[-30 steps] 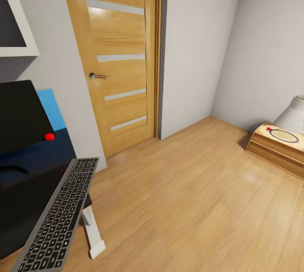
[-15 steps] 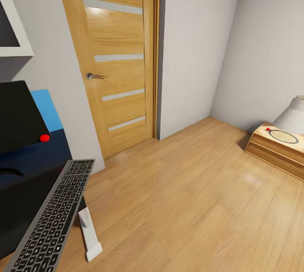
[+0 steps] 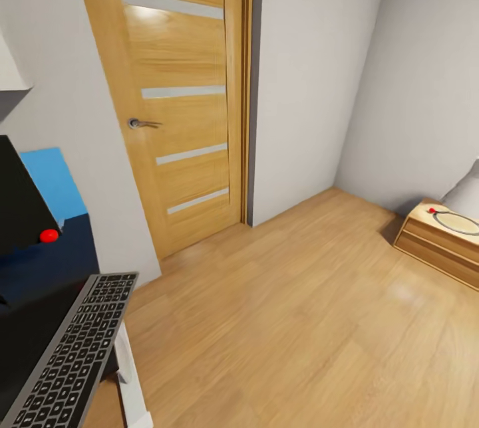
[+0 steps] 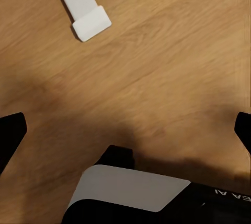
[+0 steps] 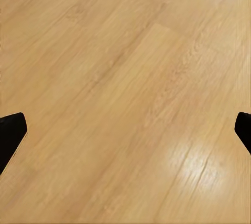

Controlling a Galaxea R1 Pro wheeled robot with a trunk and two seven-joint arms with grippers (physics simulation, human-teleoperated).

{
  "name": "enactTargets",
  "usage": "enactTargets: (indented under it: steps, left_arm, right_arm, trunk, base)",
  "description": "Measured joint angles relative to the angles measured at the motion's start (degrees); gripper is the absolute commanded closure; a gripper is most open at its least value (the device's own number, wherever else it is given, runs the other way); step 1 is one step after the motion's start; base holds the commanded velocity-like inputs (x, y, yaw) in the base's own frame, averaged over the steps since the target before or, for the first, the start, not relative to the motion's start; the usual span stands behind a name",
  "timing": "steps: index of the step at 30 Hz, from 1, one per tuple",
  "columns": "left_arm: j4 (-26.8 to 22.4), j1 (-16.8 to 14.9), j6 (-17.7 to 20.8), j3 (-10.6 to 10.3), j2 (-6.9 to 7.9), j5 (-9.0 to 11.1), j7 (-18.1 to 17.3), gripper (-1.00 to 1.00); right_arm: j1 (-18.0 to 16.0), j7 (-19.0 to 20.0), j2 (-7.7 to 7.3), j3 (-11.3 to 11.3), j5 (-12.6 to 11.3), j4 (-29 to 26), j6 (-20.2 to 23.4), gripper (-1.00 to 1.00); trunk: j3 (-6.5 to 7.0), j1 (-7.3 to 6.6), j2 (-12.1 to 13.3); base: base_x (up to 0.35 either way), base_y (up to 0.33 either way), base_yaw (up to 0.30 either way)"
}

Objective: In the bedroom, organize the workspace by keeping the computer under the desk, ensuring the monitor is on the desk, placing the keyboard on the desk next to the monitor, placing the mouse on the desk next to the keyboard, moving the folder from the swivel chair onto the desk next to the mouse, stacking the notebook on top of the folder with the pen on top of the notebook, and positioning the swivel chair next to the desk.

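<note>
Now keyboard (image 3: 70, 351) on dark desk (image 3: 46, 268), near door (image 3: 176, 96).

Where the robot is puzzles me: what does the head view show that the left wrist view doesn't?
Head view: a wooden door, the keyboard at a dark surface's edge, a low bedside cabinet. Left wrist view: the open left pincer and a white panel on a black body. Both: the wooden floor and a white leg.

warm wood-grain floor (image 3: 299, 321) w/ a soft sheen, door (image 3: 179, 89) in matching wood w/ pale matt strips & metal handle (image 3: 141, 123), walls (image 3: 313, 69) smooth matt grey, keyboard (image 3: 70, 361) matt grey w/ black keys, wooden nightstand (image 3: 439, 242).
</note>
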Motion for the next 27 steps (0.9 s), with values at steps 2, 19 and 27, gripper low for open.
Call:
enactTargets:
  steps: [2, 19, 27]
  left_arm:
    - [0.0, 0.0, 0.0, 0.0, 0.00, 0.0, 0.0, -1.00]
    - [0.0, 0.0, 0.0, 0.0, 0.00, 0.1, 0.0, -1.00]
    - [0.1, 0.0, 0.0, 0.0, 0.00, 0.1, 0.0, -1.00]
  right_arm:
    - [0.0, 0.0, -0.02, 0.0, 0.0, 0.0, 0.0, -1.00]
    - [0.0, 0.0, -0.03, 0.0, -0.1, 0.1, 0.0, -1.00]
    - [0.0, 0.0, -0.03, 0.0, -0.1, 0.1, 0.0, -1.00]
  trunk:
    - [0.00, 0.00, 0.0]
    - [0.00, 0.00, 0.0]
    - [0.00, 0.00, 0.0]
  base:
    - [0.322, 0.000, 0.000]
    - [0.323, 0.000, 0.000]
    - [0.323, 0.000, 0.000]
